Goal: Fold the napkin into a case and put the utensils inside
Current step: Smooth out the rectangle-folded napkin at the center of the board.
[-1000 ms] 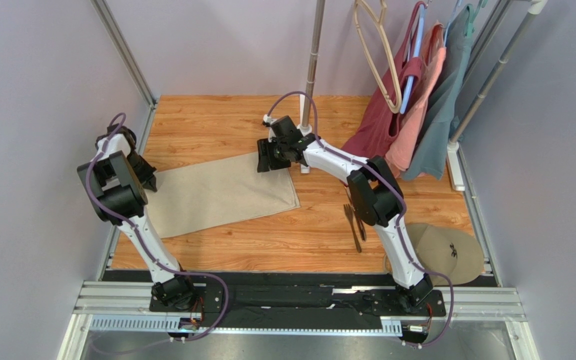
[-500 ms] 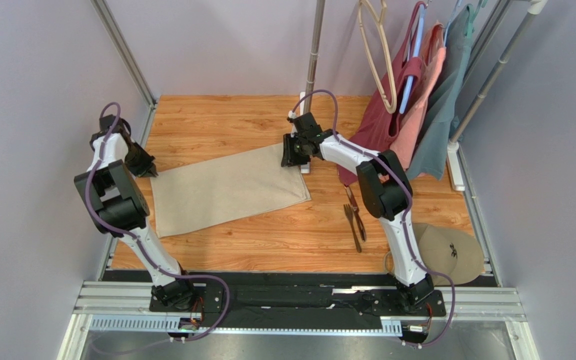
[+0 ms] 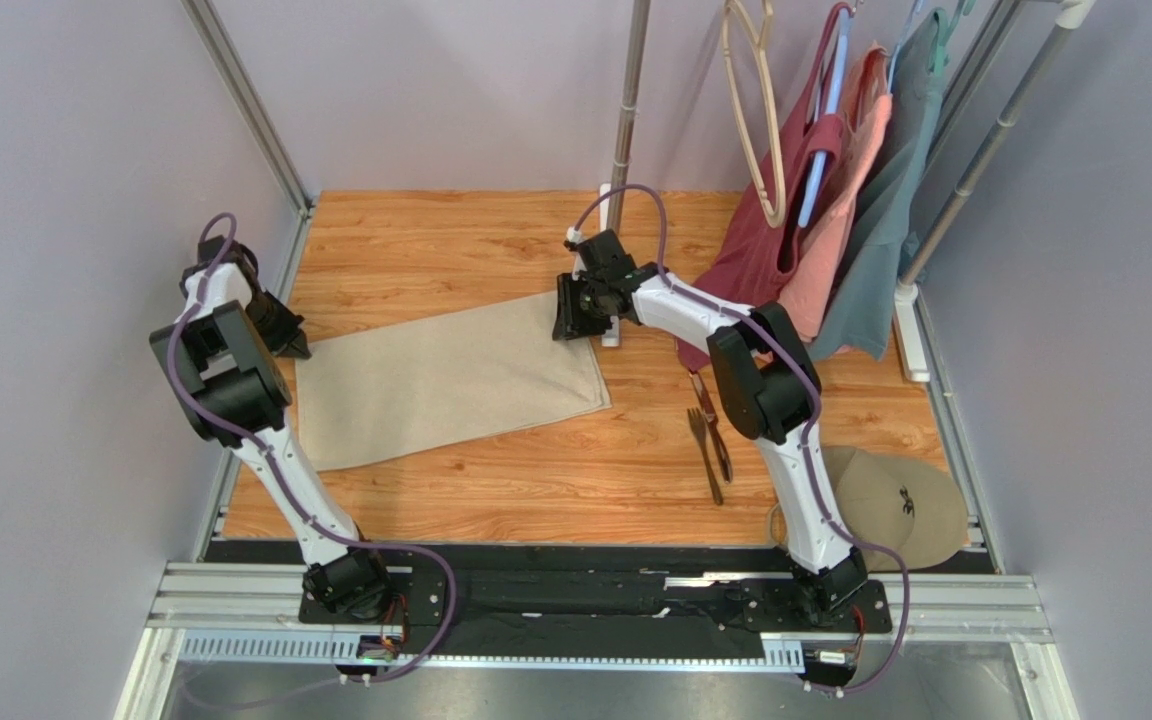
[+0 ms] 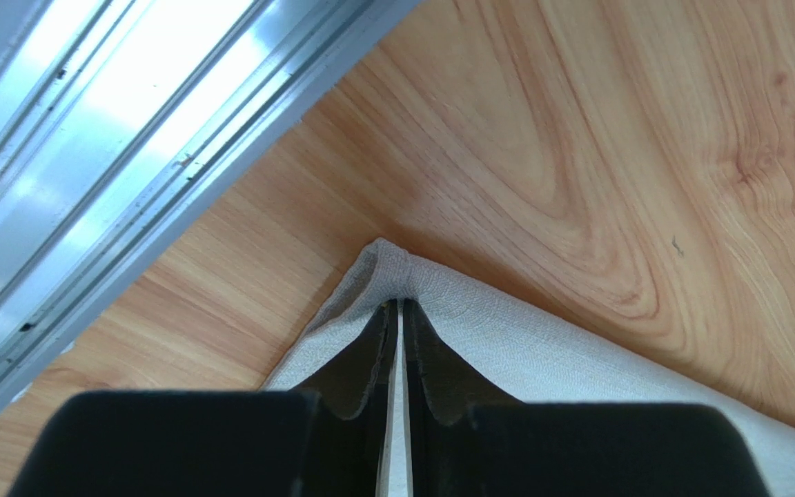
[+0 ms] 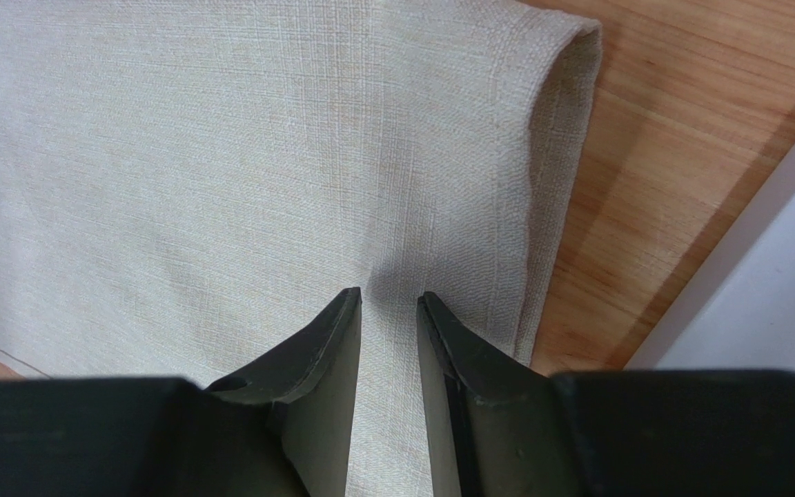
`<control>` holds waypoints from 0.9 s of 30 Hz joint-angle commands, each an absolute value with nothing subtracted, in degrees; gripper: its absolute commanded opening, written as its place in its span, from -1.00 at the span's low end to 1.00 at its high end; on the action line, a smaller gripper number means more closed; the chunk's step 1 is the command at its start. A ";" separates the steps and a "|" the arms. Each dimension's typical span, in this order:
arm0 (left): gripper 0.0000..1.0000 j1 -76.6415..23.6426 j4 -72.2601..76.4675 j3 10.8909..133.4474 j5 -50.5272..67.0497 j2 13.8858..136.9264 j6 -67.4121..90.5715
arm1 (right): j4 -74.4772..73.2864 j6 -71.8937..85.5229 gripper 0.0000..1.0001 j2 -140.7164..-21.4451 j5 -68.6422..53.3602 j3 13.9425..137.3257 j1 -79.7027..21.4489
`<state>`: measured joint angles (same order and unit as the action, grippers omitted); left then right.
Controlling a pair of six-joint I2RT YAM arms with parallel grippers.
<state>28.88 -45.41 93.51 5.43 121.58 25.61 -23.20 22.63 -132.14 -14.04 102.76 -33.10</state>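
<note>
The beige napkin (image 3: 447,383) lies folded into a long rectangle on the wooden table, left of centre. My left gripper (image 3: 294,342) is at its far left corner. In the left wrist view this gripper (image 4: 400,302) is shut on the napkin (image 4: 578,352), with a thin strip of cloth between the fingers. My right gripper (image 3: 575,318) is over the far right corner. In the right wrist view its jaws (image 5: 389,295) stand a little apart, tips down on the napkin (image 5: 215,155) just inside the folded right edge. The dark utensils (image 3: 708,443) lie right of the napkin.
A tan cap (image 3: 883,510) sits at the near right. Maroon, salmon and grey-teal garments (image 3: 823,225) hang at the back right. An upright pole (image 3: 624,105) rises behind the right gripper, its white foot (image 5: 775,280) beside the napkin's edge. An aluminium rail (image 4: 111,135) borders the left corner.
The right gripper has moved right along the far edge and the napkin's right end has shifted right with it. The left gripper has moved slightly toward the far side.
</note>
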 commanded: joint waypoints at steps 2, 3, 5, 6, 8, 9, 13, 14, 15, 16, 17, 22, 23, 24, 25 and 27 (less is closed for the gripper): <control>-0.73 29.36 -46.92 100.89 -1.93 123.48 21.72 | -22.85 22.24 -0.36 -131.49 -13.45 102.13 -33.40; -0.70 29.27 -47.19 101.16 -1.50 122.96 21.54 | -22.94 22.32 -0.35 -131.48 -13.27 102.30 -33.40; -0.53 28.92 -45.28 98.81 1.56 119.99 23.19 | -23.03 22.32 -0.35 -130.70 -13.62 102.30 -33.40; -0.46 28.57 -42.57 92.87 6.63 114.58 24.25 | -22.68 22.50 -0.35 -130.26 -13.97 102.22 -33.49; -0.37 28.13 -32.24 85.55 13.06 105.61 28.79 | -22.24 22.67 -0.35 -129.29 -14.50 102.48 -33.84; -0.36 28.21 -28.43 78.91 19.27 103.12 30.83 | -22.06 23.28 -0.34 -129.11 -15.55 102.74 -34.10; -0.49 28.21 -8.56 64.36 28.91 95.02 42.16 | -21.36 24.52 -0.33 -128.41 -18.01 104.50 -35.68; -0.57 28.30 -2.70 60.86 29.61 94.14 45.84 | -20.66 24.61 -0.32 -128.50 -18.28 104.76 -35.86; -0.60 28.21 -0.38 59.08 30.66 94.04 47.71 | -20.22 24.96 -0.33 -128.50 -19.50 104.68 -36.12; -0.68 28.21 6.26 56.28 31.11 94.48 51.20 | -19.61 25.92 -0.33 -128.67 -20.12 104.68 -36.30; -0.71 28.13 8.50 55.21 31.90 95.00 52.72 | -19.25 26.36 -0.34 -128.93 -21.26 104.50 -36.39; -0.81 28.12 18.35 51.08 31.91 99.66 57.47 | -16.35 28.74 -0.38 -130.08 -23.81 103.27 -36.47; -0.82 28.30 19.94 50.63 31.47 100.19 57.83 | -16.00 28.91 -0.40 -130.25 -24.34 103.10 -36.39; -0.82 28.47 21.95 50.19 31.12 100.63 58.09 | -15.74 29.09 -0.40 -130.69 -24.43 103.10 -36.47; -0.83 28.39 22.58 50.01 30.59 101.77 58.01 | -15.47 29.18 -0.40 -130.87 -24.43 102.92 -36.47; -0.84 28.48 24.16 50.10 29.45 103.44 58.09 | -15.29 29.18 -0.41 -131.66 -24.35 102.83 -36.47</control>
<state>28.16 13.15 49.95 29.89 101.97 55.22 -18.92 27.66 -132.00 -22.68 102.69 -36.80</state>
